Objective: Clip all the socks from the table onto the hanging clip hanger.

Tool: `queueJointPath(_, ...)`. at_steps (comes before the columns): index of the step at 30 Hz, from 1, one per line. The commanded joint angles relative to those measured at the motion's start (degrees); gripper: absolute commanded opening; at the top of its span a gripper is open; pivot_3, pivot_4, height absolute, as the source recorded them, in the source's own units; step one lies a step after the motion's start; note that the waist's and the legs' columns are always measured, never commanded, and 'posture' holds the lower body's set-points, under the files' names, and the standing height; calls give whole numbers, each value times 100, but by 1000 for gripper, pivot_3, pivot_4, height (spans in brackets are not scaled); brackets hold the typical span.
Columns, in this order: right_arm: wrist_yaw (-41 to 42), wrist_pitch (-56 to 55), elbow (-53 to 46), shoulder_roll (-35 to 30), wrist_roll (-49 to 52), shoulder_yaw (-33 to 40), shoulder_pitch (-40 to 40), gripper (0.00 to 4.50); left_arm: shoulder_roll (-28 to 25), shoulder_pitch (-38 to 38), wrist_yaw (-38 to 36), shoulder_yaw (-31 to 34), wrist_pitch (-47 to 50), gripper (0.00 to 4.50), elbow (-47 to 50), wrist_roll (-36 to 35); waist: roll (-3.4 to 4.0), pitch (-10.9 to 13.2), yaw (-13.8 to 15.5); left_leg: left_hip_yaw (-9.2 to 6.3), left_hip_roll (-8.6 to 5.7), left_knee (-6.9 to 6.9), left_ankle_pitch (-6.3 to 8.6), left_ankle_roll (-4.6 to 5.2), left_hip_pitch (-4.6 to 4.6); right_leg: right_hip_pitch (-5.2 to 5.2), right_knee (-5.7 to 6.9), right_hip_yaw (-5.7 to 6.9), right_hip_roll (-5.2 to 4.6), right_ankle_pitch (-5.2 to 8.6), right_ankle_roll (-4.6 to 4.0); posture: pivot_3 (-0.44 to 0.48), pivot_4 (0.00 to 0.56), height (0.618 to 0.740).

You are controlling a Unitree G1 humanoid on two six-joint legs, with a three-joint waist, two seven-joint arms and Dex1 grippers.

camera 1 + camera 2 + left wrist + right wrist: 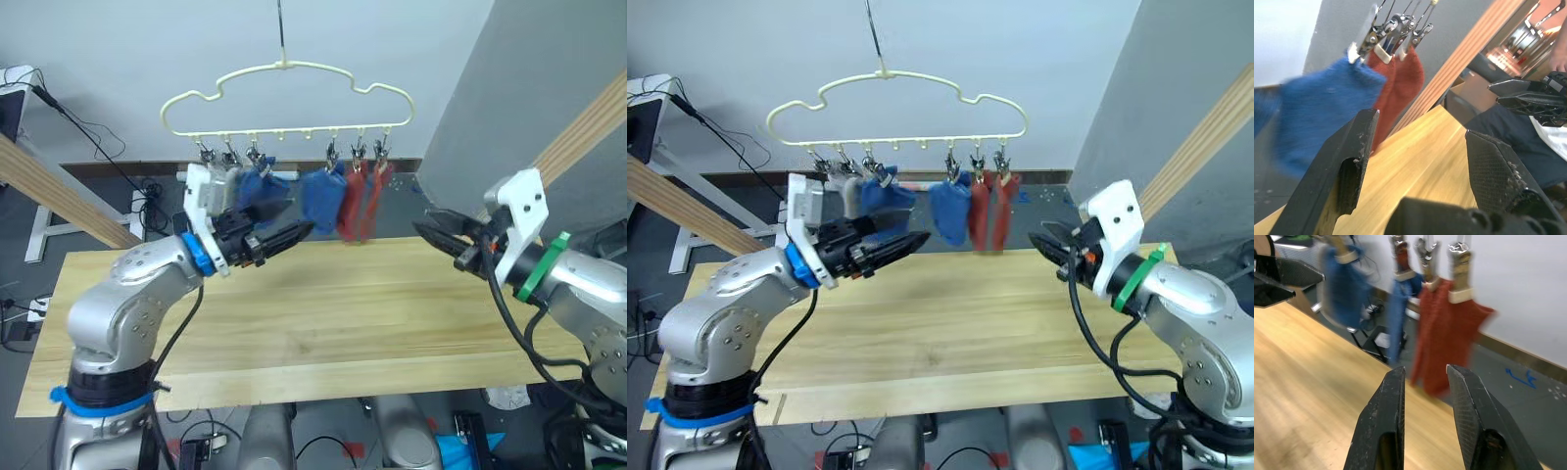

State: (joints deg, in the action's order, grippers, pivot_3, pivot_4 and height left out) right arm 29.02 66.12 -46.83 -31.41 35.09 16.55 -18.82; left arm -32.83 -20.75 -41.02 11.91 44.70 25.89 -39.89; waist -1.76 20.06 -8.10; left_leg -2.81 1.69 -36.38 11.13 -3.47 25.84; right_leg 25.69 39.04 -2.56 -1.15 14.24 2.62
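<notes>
- The pale yellow clip hanger (284,98) hangs by its thin hook above the far edge of the worktop (323,323), with a row of small silver clips along its lower bar.
- Socks hang from the clips. From left to right there are light grey socks (850,193), whose number I cannot tell, then a blue sock (263,193), a second blue sock (323,199), and two rust-red socks (361,201) side by side at the right.
- The middle pegs on the bar between the two blue socks carry no clips.
- The plank top of the worktop carries no socks in the head views.
- The left pincer (284,235) is raised above the far left part of the worktop, pointing right, just below and in front of the left blue sock.
- In the left wrist view its two black fingers (1347,166) stand wide apart with nothing between them. A blue sock and the red socks hang beyond them.
- The right pincer (431,227) is held above the far right part of the worktop, pointing left toward the red socks, apart from them.
- In the right wrist view its fingers (1383,431) stand at a narrow gap, holding nothing. The red socks hang beyond them over the far edge.
- The two pincers face each other across the worktop, well apart.
- Thick wooden poles (59,201) slant at both sides of the scene.
</notes>
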Motion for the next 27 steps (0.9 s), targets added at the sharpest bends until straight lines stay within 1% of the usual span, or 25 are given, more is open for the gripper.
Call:
queueJointPath(1, 215, -666, -102, -83, -29, -77, 540, 1352, -96, 446, 95, 404, -178, 3252, 601, -198, -3, -64, 4, -1, 0, 0, 0, 0, -3, -3, -1, 0, 0, 0, 0, -226, 238, 740)
queueJointPath(4, 328, -1111, -86, -118, -91, -167, 1023, 1352, -43, 943, 314, 542, -435, 3252, 855, -31, -10, -156, 12, -3, 0, -9, 0, 0, -11, -17, -2, 1, 0, 0, 1, -209, 226, 740)
queueJointPath(5, 383, -1290, -79, -131, -127, -198, 1211, 1352, -43, 1102, 341, 605, -482, 3252, 910, -38, -13, -173, 16, -3, 0, -10, 0, 0, -27, -32, -3, 1, 1, 1, 1, -201, 219, 740)
queueJointPath(7, 483, -1583, -22, -163, -188, -282, 1593, 1352, -78, 1478, 436, 727, -575, 3252, 1000, 27, -20, -252, 22, -2, -1, -12, 0, 0, -42, -44, -5, -2, 2, 15, 30, -187, 210, 740)
queueJointPath(9, 564, -1803, 27, -197, -218, -336, 1928, 1352, -110, 1848, 561, 847, -746, 3252, 1073, 223, -36, -314, 26, -2, 1, -10, 0, 1, -60, -61, -4, -4, 4, 16, 30, -181, 207, 740)
queueJointPath(11, 692, -2075, 30, -225, -268, -349, 2286, 1352, -106, 2205, 593, 1063, -837, 3252, 1210, 192, -39, -355, 22, 1, 2, -7, 1, 1, -99, -98, -5, -6, 6, 17, 29, -165, 198, 740)
queueJointPath(13, 750, -2410, 60, -176, -324, -376, 2566, 1352, -59, 2547, 697, 1338, -894, 3252, 1310, 148, -47, -416, 24, 1, 3, -7, 0, 1, -108, -105, -5, -8, 6, 16, 25, -152, 189, 740)
queueJointPath(15, 743, -2609, 114, -172, -360, -424, 2697, 1352, -22, 2764, 787, 1474, -998, 3252, 1334, 175, -53, -449, 27, 0, 6, -8, 1, 1, -124, -125, -7, -6, 7, 19, 19, -143, 179, 740)
queueJointPath(16, 743, -2685, 137, -184, -382, -447, 2741, 1352, 15, 2882, 804, 1562, -1101, 3252, 1336, 213, -54, -473, 29, 0, 5, -8, 0, 2, -135, -137, -8, -5, 7, 30, 0, -143, 179, 740)
queueJointPath(18, 742, -2799, 170, -200, -406, -477, 2791, 1352, 48, 3016, 832, 1651, -1244, 3252, 1336, 240, -65, -527, 34, 3, 5, -8, 1, 2, -152, -155, -11, -8, 5, 36, -11, -143, 179, 740)
queueJointPath(20, 740, -2918, 260, -162, -415, -489, 2836, 1352, 77, 3137, 825, 1673, -1413, 3252, 1283, 325, -74, -579, 55, 1, 6, -8, 1, 2, -157, -158, -11, -6, 5, 37, -12, -126, 166, 740)
queueJointPath(24, 942, -3204, 404, -178, -381, -492, 3115, 1352, 281, 3621, 817, 1835, -1919, 3252, 1015, 614, -75, -691, 98, 8, 6, -1, 1, 2, -162, -160, -15, -12, 5, 39, -15, -113, 158, 740)
queueJointPath(27, 1055, -3352, 465, -244, -368, -464, 3205, 1352, 358, 3837, 941, 1811, -2028, 3252, 1037, 748, -81, -723, 160, 13, 6, 8, 2, 3, -172, -162, -17, -15, 5, 41, -19, -106, 157, 740)
